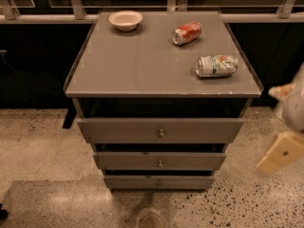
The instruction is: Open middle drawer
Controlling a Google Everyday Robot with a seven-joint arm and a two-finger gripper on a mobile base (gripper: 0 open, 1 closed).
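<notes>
The grey cabinet has three drawer fronts stacked below its top. The middle drawer (190, 161) is the mid-sized grey front, with a small round metal knob (160, 164) at its centre. It sits between the widest front (199, 129) above and the narrowest front (190, 182) below. My gripper (280, 153) is a cream-coloured, blurred shape at the right edge of the view. It hangs beside the cabinet a little above the height of the cabinet top, well right of the knob and touching nothing.
On the cabinet top (142, 65) are a white bowl (125, 20) at the back left, a red can (186, 33) lying on its side, and a green-and-white can (216, 65) lying near the right edge. A dark railing and windows stand behind. Speckled floor surrounds the cabinet.
</notes>
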